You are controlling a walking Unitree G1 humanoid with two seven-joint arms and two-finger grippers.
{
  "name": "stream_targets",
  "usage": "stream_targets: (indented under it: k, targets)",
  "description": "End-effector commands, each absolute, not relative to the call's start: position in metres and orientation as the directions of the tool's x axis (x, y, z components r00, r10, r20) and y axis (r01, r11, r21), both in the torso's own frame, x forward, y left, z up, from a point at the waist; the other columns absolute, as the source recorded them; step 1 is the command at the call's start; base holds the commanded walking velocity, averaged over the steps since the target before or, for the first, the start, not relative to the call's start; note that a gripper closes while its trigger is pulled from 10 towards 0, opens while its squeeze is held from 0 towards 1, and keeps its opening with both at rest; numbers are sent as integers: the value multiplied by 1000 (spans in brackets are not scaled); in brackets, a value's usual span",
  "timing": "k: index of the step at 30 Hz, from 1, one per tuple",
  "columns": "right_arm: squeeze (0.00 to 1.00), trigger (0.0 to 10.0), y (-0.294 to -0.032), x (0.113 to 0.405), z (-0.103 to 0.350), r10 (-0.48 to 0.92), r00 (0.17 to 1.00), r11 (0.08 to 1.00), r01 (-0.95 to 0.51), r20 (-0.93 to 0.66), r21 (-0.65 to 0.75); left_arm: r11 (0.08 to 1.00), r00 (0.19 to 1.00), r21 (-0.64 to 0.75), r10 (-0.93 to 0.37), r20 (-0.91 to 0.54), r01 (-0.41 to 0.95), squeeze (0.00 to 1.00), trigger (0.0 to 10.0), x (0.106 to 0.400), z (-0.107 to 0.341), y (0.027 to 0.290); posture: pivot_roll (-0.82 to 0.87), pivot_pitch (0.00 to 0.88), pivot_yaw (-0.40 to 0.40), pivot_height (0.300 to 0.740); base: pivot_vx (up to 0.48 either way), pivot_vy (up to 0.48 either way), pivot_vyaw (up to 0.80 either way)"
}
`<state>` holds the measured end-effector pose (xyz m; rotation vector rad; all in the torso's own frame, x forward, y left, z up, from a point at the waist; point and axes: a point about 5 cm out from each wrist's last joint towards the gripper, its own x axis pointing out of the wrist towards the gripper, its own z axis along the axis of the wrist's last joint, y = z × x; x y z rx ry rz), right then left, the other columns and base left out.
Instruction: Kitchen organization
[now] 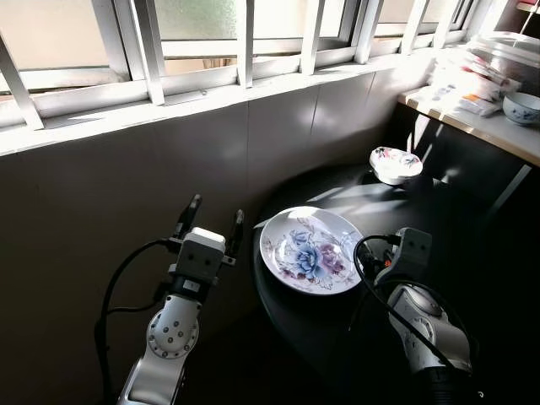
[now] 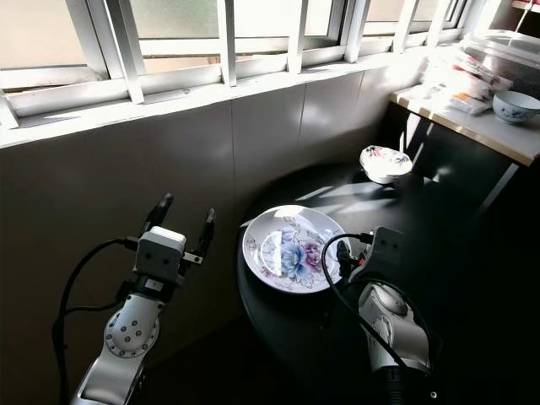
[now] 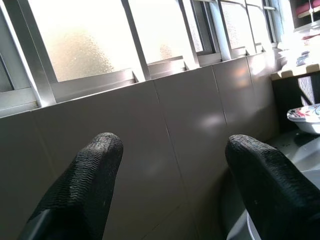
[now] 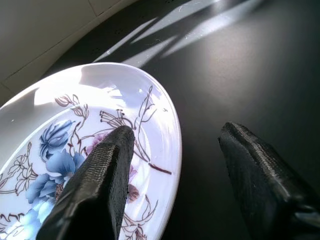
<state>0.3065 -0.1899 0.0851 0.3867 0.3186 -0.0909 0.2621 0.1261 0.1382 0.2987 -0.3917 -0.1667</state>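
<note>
A white plate (image 1: pixel 310 251) painted with blue and purple flowers lies flat on a round black table (image 1: pixel 422 211), near the table's edge on the window side. The right gripper (image 4: pixel 175 165) hangs just over the plate's rim, its two black fingers (image 4: pixel 95 190) spread wide: one finger is above the flowered inside of the plate, the other above the bare tabletop beyond the rim, and neither can be seen to touch the plate. The left gripper (image 1: pixel 211 224) is raised off the table, to the left of the plate and well apart from it, in front of the grey tiled wall (image 1: pixel 126 194); its fingers (image 3: pixel 80 190) are also spread and hold nothing. Farther back on the table from the plate sits a small flowered bowl (image 1: pixel 395 164). Beyond that bowl, a pale counter (image 1: pixel 498 131) carries a blue-patterned bowl (image 1: pixel 521 107) and some packets (image 1: pixel 468 84). A barred window (image 1: pixel 245 42) runs above the wall.
</note>
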Motion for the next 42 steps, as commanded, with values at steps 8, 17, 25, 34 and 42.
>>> stream_targets:
  k: [8,17,25,34,42]
  targets:
    - [0,10000,-188,309,81,25,929,881,154,-368,447,939,907,324,-235,350,118,0,10000,264,138,122,28,0,-47,740,0,0,0]
    - [0,10000,-181,308,76,107,916,857,112,-387,503,937,905,326,-241,350,123,0,10000,263,137,120,26,0,-47,740,0,0,0]
    - [0,10000,-174,309,69,180,889,838,85,-420,539,938,906,324,-236,351,118,0,10000,264,137,120,28,0,-47,740,0,0,0]
    - [0,10000,-168,309,66,239,870,823,54,-432,565,939,910,324,-228,347,112,0,10000,264,136,121,30,0,-54,740,0,0,0]
    - [0,10000,-162,308,64,302,842,805,27,-448,593,940,911,323,-225,344,110,0,10000,264,135,121,29,0,-56,740,0,0,0]
